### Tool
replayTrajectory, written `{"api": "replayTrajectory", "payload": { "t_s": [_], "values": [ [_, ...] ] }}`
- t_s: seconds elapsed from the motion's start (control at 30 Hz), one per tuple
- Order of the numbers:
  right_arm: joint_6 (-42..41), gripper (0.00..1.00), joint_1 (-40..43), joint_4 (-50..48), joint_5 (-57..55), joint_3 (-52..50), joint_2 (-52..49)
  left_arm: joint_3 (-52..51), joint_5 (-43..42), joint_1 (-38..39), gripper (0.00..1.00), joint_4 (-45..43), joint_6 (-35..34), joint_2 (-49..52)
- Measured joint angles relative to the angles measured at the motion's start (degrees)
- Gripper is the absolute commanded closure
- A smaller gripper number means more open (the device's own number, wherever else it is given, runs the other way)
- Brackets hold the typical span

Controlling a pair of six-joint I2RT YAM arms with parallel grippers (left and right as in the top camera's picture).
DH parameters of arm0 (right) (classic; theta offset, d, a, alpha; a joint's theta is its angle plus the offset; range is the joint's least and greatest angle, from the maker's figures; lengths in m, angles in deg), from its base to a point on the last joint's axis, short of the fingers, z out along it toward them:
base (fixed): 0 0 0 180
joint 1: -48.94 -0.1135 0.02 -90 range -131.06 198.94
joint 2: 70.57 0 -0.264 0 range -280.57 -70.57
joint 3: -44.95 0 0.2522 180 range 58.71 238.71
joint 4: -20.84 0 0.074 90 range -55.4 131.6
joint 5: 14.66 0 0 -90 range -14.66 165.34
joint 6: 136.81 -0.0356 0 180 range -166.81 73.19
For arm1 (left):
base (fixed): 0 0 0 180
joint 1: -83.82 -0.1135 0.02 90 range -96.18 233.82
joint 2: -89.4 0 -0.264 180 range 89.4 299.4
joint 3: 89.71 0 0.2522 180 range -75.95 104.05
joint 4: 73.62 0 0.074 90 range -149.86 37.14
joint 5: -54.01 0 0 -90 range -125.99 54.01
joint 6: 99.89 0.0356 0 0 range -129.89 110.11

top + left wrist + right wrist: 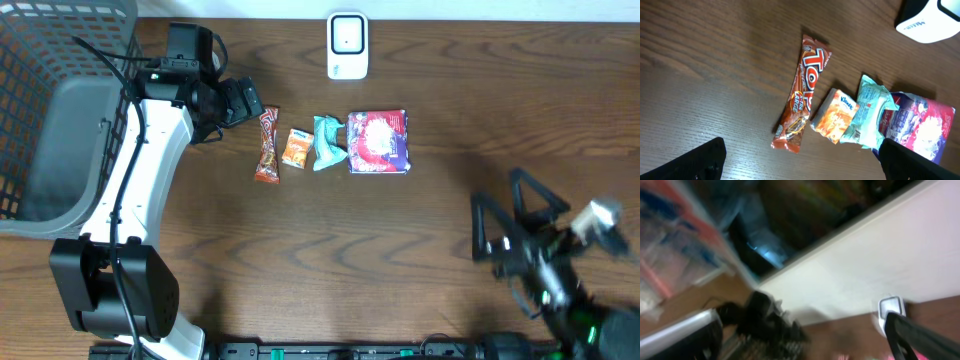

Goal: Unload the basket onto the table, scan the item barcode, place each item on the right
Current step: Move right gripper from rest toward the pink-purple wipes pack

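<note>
Red-and-purple packet [378, 142] ends a mid-table row below the white scanner [347, 45], then teal pouch [327, 143], small Kleenex pack [296, 148] and Top bar, with left gripper [243, 101] near the bar and right gripper [500, 205] well apart, both spread wide and empty.

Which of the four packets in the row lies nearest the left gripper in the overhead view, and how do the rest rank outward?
Measured from the left gripper:
1. candy bar, at the left end of the row.
2. orange tissue pack, just right of it.
3. teal packet, next to the right.
4. red-and-purple packet, at the right end.
</note>
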Motion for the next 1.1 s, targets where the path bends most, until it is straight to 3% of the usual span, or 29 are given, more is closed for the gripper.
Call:
{"api": "replayTrajectory", "payload": {
  "t_s": [0.23, 0.37, 0.5, 0.77, 0.9, 1.0, 1.1],
  "values": [
    [18.1, 0.01, 0.0, 30.4, -0.4, 25.7, -30.9, 0.0, 0.0, 0.0, 0.02, 0.0, 0.0, 0.0],
    [24.7, 0.01, 0.0, 38.5, -1.5, 37.2, -47.1, 0.0, 0.0, 0.0, 0.02, 0.0, 0.0, 0.0],
    [26.9, 0.01, 0.0, 36.8, -2.0, 42.2, -59.5, 0.0, 0.0, 0.0, 0.02, 0.0, 0.0, 0.0],
    [25.3, 0.01, 0.0, 28.4, 1.3, 42.5, -76.5, 0.0, 0.0, 0.0, 0.02, 0.0, 0.0, 0.0],
    [24.8, 0.08, -0.4, 26.6, 2.5, 42.6, -83.4, 0.0, 0.0, 0.0, 0.02, 0.0, 0.0, 0.0],
    [25.0, 0.20, -0.9, 25.3, 4.0, 42.6, -89.0, 0.0, 0.0, 0.0, 0.02, 0.0, 0.0, 0.0],
    [25.9, 0.20, -1.1, 24.6, 6.4, 42.6, -94.3, 0.0, 0.0, 0.0, 0.02, 0.0, 0.0, 0.0]
  ]
}}
